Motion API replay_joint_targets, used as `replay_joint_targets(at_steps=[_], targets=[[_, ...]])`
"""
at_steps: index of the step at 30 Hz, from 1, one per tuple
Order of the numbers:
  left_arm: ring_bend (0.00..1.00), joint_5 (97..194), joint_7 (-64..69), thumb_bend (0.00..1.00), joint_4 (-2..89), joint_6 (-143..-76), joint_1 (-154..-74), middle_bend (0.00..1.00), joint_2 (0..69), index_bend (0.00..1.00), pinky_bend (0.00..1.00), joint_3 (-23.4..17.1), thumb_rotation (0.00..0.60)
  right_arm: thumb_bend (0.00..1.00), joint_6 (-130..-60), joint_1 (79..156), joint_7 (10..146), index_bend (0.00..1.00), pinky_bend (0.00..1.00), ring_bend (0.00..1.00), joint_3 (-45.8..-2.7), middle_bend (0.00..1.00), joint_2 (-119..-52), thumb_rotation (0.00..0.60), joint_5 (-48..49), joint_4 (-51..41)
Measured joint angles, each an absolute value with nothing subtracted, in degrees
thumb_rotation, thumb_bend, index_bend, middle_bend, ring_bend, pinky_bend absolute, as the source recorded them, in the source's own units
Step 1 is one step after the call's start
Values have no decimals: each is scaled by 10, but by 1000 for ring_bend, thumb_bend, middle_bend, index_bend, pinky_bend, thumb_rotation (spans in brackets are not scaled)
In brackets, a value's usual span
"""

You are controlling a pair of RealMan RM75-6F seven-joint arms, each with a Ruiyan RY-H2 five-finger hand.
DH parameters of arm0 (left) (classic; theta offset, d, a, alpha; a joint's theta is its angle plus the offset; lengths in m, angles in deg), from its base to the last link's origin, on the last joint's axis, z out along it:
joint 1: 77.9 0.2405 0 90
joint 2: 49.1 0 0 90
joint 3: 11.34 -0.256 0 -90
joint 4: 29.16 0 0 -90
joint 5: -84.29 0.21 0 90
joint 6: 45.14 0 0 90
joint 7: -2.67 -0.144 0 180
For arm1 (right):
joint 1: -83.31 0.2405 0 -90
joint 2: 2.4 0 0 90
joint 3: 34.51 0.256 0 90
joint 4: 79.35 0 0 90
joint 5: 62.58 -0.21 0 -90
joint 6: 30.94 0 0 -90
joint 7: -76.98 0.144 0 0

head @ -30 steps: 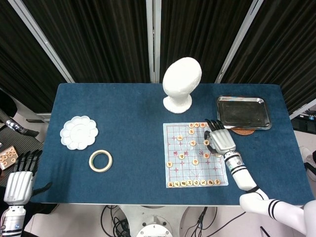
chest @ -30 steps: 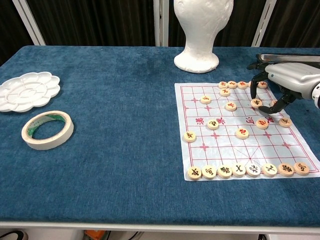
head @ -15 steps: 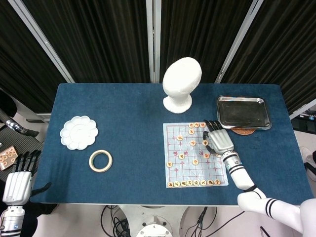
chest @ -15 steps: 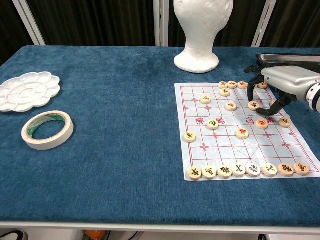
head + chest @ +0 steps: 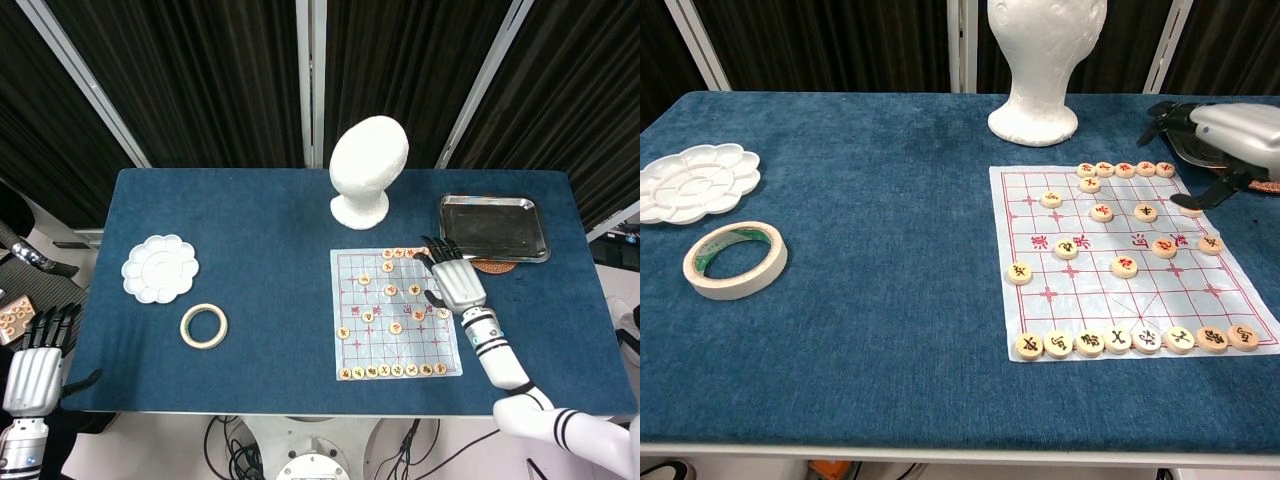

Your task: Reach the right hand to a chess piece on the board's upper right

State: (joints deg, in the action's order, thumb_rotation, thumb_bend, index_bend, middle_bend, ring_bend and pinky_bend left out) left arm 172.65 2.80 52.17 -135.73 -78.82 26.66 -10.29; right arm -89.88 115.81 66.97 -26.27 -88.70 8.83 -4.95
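Note:
The paper chess board (image 5: 420, 345) (image 5: 1080, 290) lies on the right half of the blue table, with round wooden pieces scattered over it. A row of pieces (image 5: 1125, 169) (image 5: 405, 253) lines its upper right edge, and one piece (image 5: 1145, 211) sits just below that row. My right hand (image 5: 455, 280) (image 5: 1232, 135) hovers over the board's upper right corner, raised, fingers spread, holding nothing. Its thumb (image 5: 1215, 195) points down toward a piece (image 5: 1191, 208) at the right edge without touching it. My left hand (image 5: 35, 365) hangs off the table's left front corner, fingers apart and empty.
A white mannequin head (image 5: 365, 170) (image 5: 1040, 60) stands just behind the board. A metal tray (image 5: 493, 228) and a brown coaster (image 5: 492, 267) lie beyond the right hand. A white palette (image 5: 160, 268) (image 5: 695, 180) and a tape roll (image 5: 203, 325) (image 5: 735, 258) sit at the left.
My right hand has lifted off the pieces. One piece near it has shifted slightly left and toward the front; the others stay in place.

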Motion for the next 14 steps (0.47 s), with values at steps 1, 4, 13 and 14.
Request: replay_joint_targets(at_steps=[1,4,13,14], targets=[[0,1727,26,58,524,-1357,-788,63,266,24,1,-103,600,222,-924,1146,673,90,0,0,-266,0,-873,600,98,-34],[0,1729,18,58,534,-1356,-791,63,262,24,1,-102,600,214,-1000,1103,680,1,0,0,-276,0,-835,600,119,2],[0,1733,-8,62,547,-1344,-808,63,255,23,1,-93,600,206,-1199,912,744,0,0,0,-323,0,-769,600,135,35],[0,1733,-10,62,547,-1343,-810,62,255,24,1,-92,600,203,-1203,902,755,0,0,0,-326,0,-769,600,134,30]])
